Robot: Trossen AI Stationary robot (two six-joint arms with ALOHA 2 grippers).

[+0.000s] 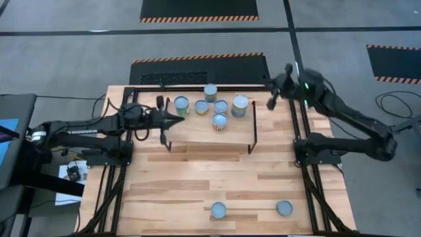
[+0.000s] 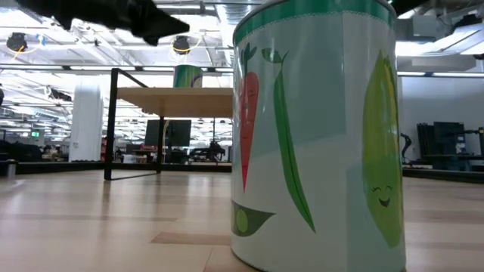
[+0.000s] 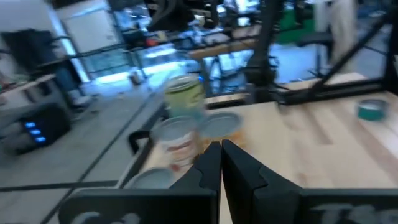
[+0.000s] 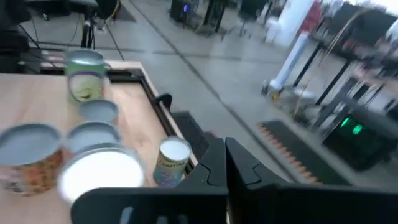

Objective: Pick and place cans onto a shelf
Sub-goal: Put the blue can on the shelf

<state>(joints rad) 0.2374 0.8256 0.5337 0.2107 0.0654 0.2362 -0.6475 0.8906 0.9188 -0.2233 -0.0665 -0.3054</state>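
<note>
Judging from the high view, you are between picks: six cans (image 1: 219, 105) stand on the shelf (image 1: 209, 133) at upper centre, two cans (image 1: 218, 210) wait at the bottom, and both the left gripper (image 1: 179, 120) and the right gripper (image 1: 270, 103) are closed and empty, so next open one over a bottom can.

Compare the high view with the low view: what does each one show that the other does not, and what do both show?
Only the high view shows both arms, the left gripper beside the shelf's edge, the right gripper past its far corner, six cans on the shelf, and two cans on the table. Only the low view shows the vegetable label close up. Both show the shelf carrying cans.
</note>
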